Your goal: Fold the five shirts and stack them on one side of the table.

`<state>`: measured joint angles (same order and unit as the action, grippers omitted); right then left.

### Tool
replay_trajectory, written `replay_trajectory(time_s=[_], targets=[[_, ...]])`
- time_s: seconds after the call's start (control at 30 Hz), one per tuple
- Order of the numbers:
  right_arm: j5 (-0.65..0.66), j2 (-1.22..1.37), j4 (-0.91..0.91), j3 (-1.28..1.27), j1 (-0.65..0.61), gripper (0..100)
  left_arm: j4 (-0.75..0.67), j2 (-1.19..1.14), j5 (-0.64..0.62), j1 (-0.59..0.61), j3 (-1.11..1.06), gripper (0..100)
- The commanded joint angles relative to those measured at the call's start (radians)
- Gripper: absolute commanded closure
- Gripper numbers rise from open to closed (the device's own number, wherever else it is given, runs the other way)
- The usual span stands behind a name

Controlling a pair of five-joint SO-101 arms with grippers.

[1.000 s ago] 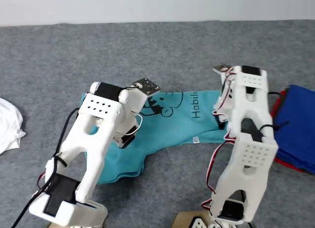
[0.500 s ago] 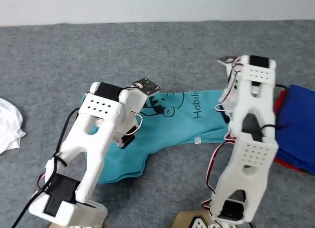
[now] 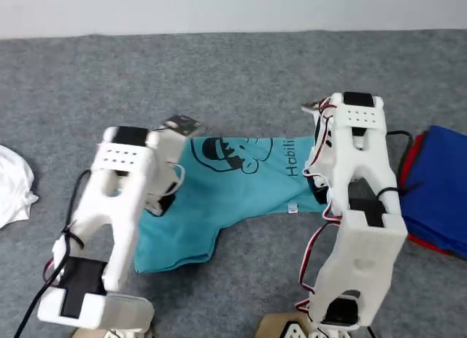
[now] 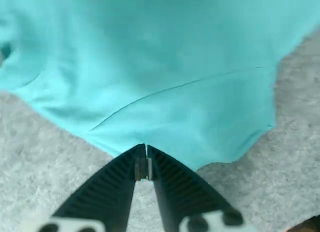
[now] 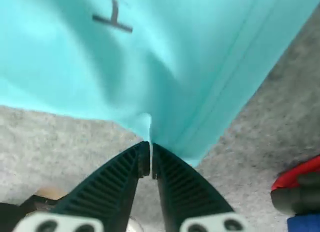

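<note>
The teal shirt (image 3: pixel 241 185) is lying across the middle of the grey surface (image 3: pixel 241 68), print side up, stretching between the two arms. The left gripper (image 4: pixel 145 164) is pinching the shirt at its edge, with its jaws pressed together on the cloth right at the hem and bare surface showing beside the tips. The right gripper (image 5: pixel 150 159) is also pinching the teal cloth, its jaws squeezed tight on a small pucker of fabric next to a stitched hem. In the high view the left arm (image 3: pixel 117 206) is leaning over the shirt's left part, and the right arm (image 3: pixel 357 199) is standing over its right end. One lobe of the shirt is trailing toward the near edge between the arms. A white shirt (image 3: pixel 14 185) is lying crumpled at the far left edge, well apart from the teal one. A blue shirt (image 3: pixel 441 185) is resting on a red shirt (image 3: pixel 410 157) at the right edge, just beside the right arm.
</note>
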<state>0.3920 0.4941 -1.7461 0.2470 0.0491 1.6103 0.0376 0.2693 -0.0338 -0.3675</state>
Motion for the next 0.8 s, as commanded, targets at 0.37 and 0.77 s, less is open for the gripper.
replay_trajectory(time_s=[0.37,0.77], targets=[[0.087,0.104,0.162,-0.021,0.099,98.8,-0.028,0.037,0.000,0.043,0.001,99],[0.106,-0.090,0.053,-0.020,-0.005,95.9,-0.066,0.037,0.080,0.044,-0.094,99]])
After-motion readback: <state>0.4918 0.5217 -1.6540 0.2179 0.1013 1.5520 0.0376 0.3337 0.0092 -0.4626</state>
